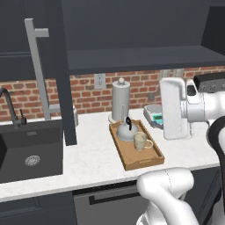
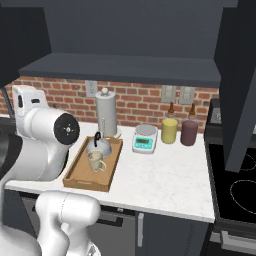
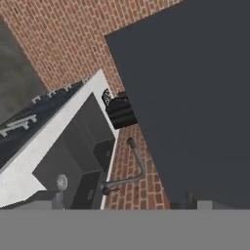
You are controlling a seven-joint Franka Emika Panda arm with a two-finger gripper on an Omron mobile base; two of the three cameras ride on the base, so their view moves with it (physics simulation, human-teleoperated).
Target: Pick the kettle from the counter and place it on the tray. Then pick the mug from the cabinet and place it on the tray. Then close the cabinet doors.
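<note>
The silver-grey kettle point(image 1: 127, 132) point(image 2: 98, 146) and the cream mug point(image 1: 140, 141) point(image 2: 95, 161) both stand on the wooden tray point(image 1: 145, 163) point(image 2: 82, 182) on the white counter point(image 1: 92, 158). Above it the cabinet point(image 1: 140, 59) point(image 2: 125, 67) is open, with a bare dark shelf. Its left door point(image 1: 61, 88) swings out over the counter, silver handle point(image 1: 37, 66) facing left. The right door point(image 2: 237, 85) also hangs open. In the hand view my gripper point(image 3: 119, 205) is open with nothing between its tips, close to a dark door panel point(image 3: 195, 97), looking past it at the sink.
A steel paper-towel cylinder point(image 1: 121, 101) stands behind the tray, with a white-and-teal scale point(image 2: 145, 139) and yellow point(image 2: 169, 130) and dark-red point(image 2: 189, 132) bottles to its right. The dark sink point(image 1: 30, 151) and faucet point(image 3: 132, 171) lie left, the stove point(image 2: 235, 190) right.
</note>
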